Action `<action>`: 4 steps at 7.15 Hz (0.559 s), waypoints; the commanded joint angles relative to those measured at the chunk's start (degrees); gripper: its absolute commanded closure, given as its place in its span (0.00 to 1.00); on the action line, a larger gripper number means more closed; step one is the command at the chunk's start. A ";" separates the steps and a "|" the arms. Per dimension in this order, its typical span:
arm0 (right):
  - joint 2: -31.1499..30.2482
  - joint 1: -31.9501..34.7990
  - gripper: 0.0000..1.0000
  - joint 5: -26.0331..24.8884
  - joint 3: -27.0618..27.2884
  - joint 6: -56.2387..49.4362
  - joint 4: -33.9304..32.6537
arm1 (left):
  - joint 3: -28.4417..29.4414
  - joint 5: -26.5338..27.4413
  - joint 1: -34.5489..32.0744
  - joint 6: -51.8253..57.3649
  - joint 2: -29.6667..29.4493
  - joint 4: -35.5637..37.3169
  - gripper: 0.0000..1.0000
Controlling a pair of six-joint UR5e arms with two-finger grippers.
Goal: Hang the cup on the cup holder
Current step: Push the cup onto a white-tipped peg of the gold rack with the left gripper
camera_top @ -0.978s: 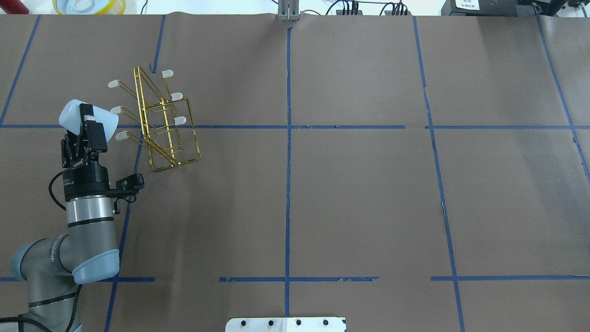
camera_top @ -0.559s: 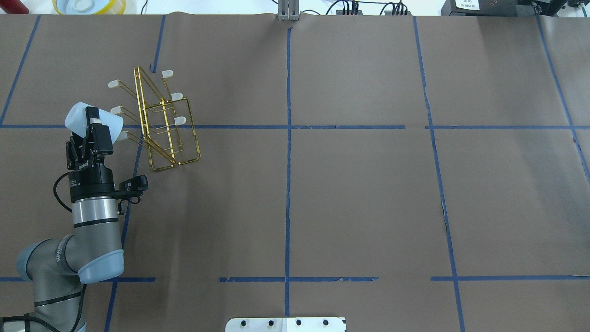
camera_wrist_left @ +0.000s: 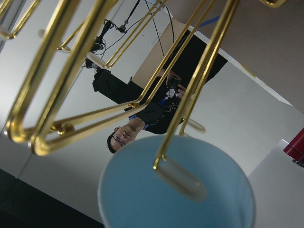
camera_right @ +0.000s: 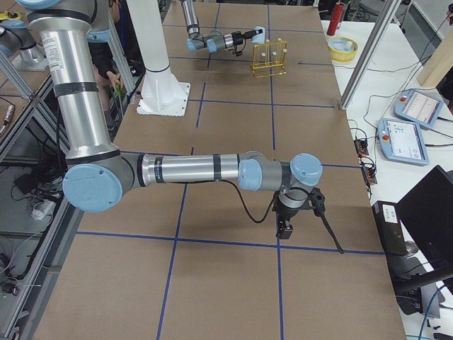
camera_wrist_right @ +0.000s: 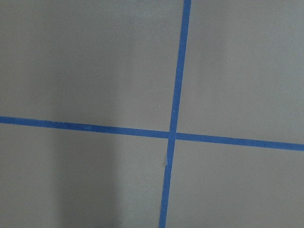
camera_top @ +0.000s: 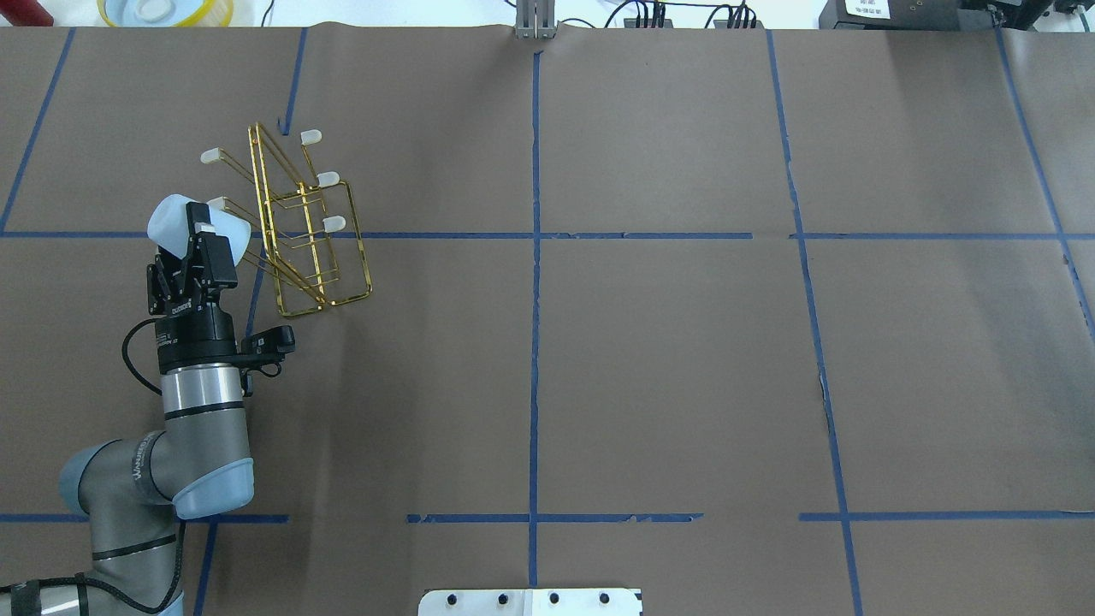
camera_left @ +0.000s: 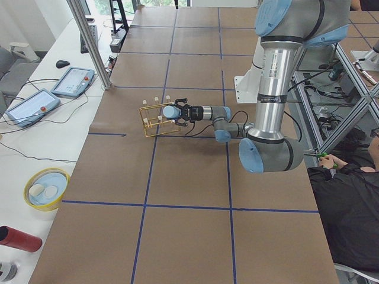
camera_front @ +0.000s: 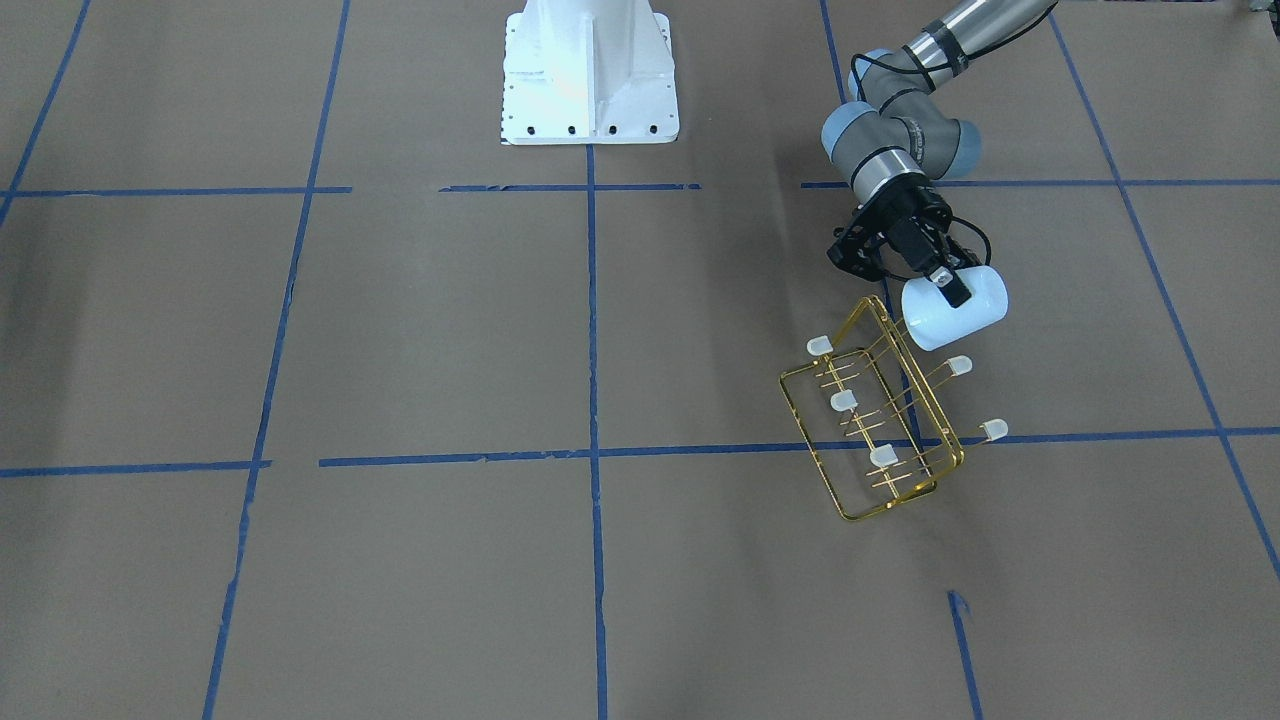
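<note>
My left gripper (camera_top: 197, 237) is shut on the pale blue-white cup (camera_top: 181, 222), held on its side with its mouth toward the gold wire cup holder (camera_top: 310, 231). The cup's mouth is over the nearest white-capped prong on the rack's left side. In the left wrist view that capped prong (camera_wrist_left: 183, 179) lies across the cup's open mouth (camera_wrist_left: 142, 204). The front-facing view shows the cup (camera_front: 962, 315) touching the rack's near corner (camera_front: 880, 318). My right gripper (camera_right: 287, 225) hangs over bare table far from the rack; I cannot tell whether it is open or shut.
A yellow-rimmed bowl (camera_left: 46, 188) and a red cylinder (camera_left: 18, 238) sit off the table's end beside the left arm. The white robot base (camera_front: 588, 70) stands mid-table. Control pendants (camera_left: 71, 81) lie on the side bench.
My left gripper has carried the cup to the right, toward the rack. The lowest left prong cap, visible before, is now hidden by the cup's mouth.
</note>
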 commanded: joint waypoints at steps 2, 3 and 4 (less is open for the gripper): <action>0.00 0.00 0.00 0.00 0.00 0.05 0.00 | 1.42 -0.11 -0.02 -0.01 -1.36 1.69 0.89; 0.00 0.00 0.00 0.00 0.00 -0.04 0.00 | 1.60 -0.20 0.07 -0.01 -1.71 1.78 0.83; 0.00 0.00 0.00 0.00 0.00 0.05 0.00 | 1.60 -0.89 0.07 -0.01 -1.72 1.87 0.78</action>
